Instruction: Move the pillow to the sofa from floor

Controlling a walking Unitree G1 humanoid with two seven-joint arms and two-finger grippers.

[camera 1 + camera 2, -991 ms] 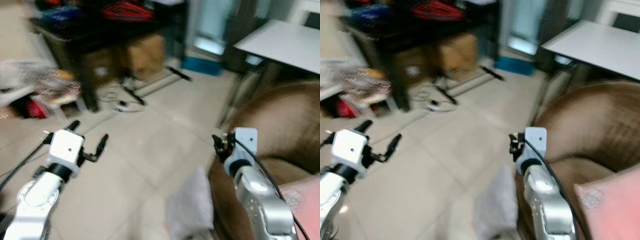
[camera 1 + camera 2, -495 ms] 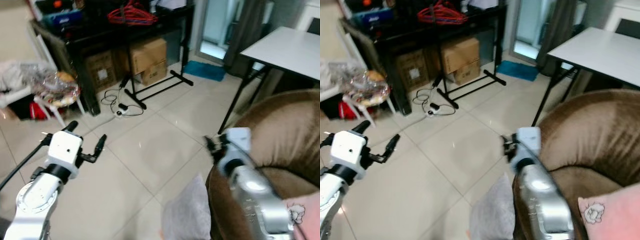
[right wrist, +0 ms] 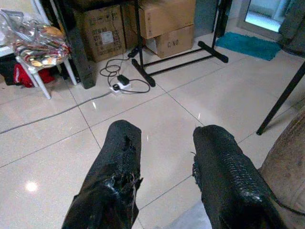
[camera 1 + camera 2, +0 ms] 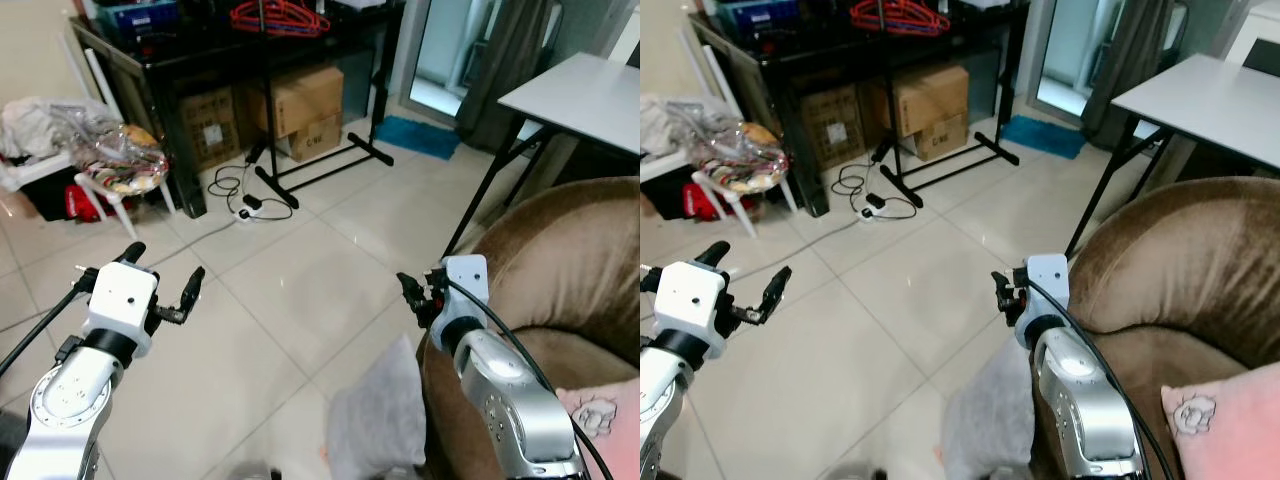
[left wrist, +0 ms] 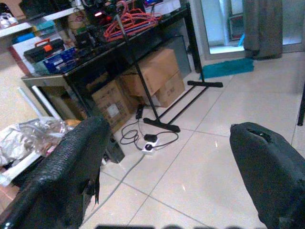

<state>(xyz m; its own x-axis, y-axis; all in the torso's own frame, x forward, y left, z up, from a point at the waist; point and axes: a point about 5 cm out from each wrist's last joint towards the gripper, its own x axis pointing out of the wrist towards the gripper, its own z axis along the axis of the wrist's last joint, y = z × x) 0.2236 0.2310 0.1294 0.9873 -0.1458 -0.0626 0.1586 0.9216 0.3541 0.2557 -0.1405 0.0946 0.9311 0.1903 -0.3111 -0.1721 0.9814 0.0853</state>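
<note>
A grey pillow (image 4: 378, 420), partly cut off and blurry, seems to lean on the tiled floor (image 4: 290, 300) against the brown sofa (image 4: 570, 260). My right gripper (image 4: 1002, 292) hovers above it, jaws slightly parted, holding nothing. My left gripper (image 4: 160, 283) hangs over bare tile, jaws spread wide.

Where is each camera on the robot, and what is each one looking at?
Left eye view: head, looking down at the floor, pillow and sofa; both arms show.
Right eye view: head, same scene, pink cushion.
Left wrist view: on the left arm, past the open left gripper to boxes.
Right wrist view: on the right arm, past the open right gripper to the floor.
Both wrist views share the boxes and power strip.
</note>
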